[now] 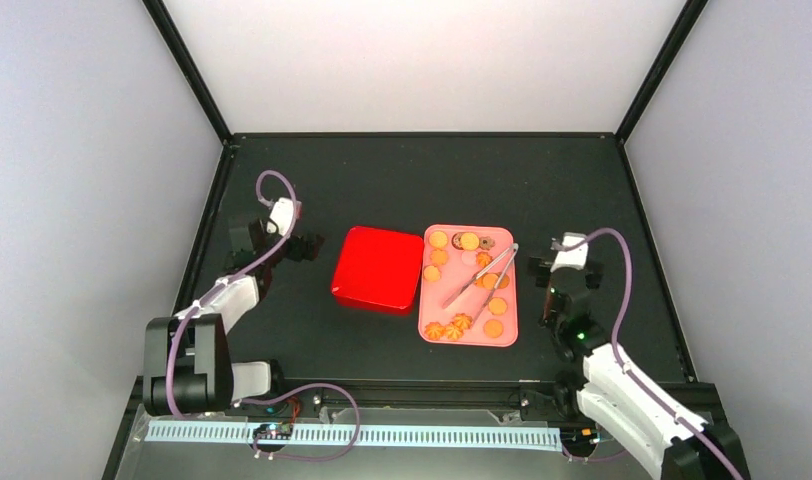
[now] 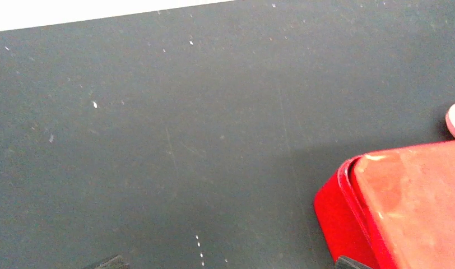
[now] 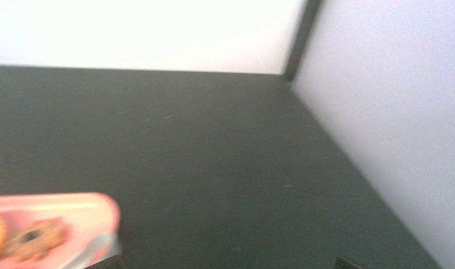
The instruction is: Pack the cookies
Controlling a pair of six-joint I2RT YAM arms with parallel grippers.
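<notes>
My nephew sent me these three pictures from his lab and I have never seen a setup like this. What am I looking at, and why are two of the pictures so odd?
The wide picture is taken from above and behind a black table. Two white robot arms are bolted at its near edge, each ending in a two-finger claw: the left gripper and the right gripper. Both are open and hold nothing.

Between them lie a closed red box and a pink tray. On the tray are small round cookies, mostly orange, and a pair of metal tongs lying across them.

The two odd pictures come from cameras on the wrists. The left wrist view shows mostly bare table with a corner of the red box at lower right. The right wrist view is blurred: a corner of the tray with one brownish cookie, and the enclosure wall.
</notes>
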